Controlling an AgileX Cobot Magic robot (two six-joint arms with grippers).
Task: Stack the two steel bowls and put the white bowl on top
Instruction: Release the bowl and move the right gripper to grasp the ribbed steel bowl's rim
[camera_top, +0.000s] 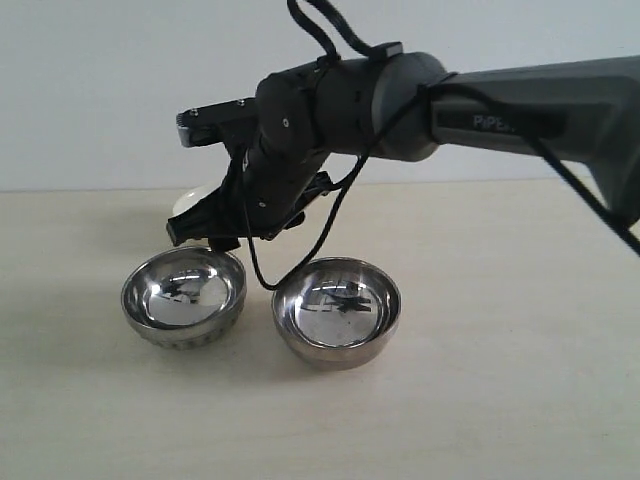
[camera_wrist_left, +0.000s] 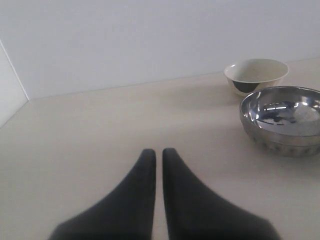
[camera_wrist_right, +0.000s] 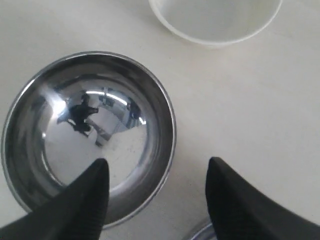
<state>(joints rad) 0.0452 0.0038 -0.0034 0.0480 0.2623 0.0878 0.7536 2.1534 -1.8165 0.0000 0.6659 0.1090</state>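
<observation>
The ribbed steel bowl (camera_top: 184, 298) and the smooth steel bowl (camera_top: 337, 312) stand side by side on the table, both empty. Behind the ribbed one, the white bowl (camera_top: 188, 199) is mostly hidden by my right gripper (camera_top: 205, 228). That gripper has reached across and hovers open over the ribbed bowl (camera_wrist_right: 87, 135). One finger is over the bowl's inside and the other is outside its rim. The white bowl (camera_wrist_right: 215, 20) lies just beyond. My left gripper (camera_wrist_left: 158, 151) is shut on nothing, held well up over bare table, well apart from the ribbed bowl (camera_wrist_left: 282, 120) and the white bowl (camera_wrist_left: 256, 75).
The beige table (camera_top: 500, 380) runs back to a white wall. The right arm's body and its looping black cable (camera_top: 262, 270) hang over the gap between the two steel bowls. A sliver of the smooth bowl's rim (camera_wrist_right: 202, 234) shows beside the right gripper's outer finger.
</observation>
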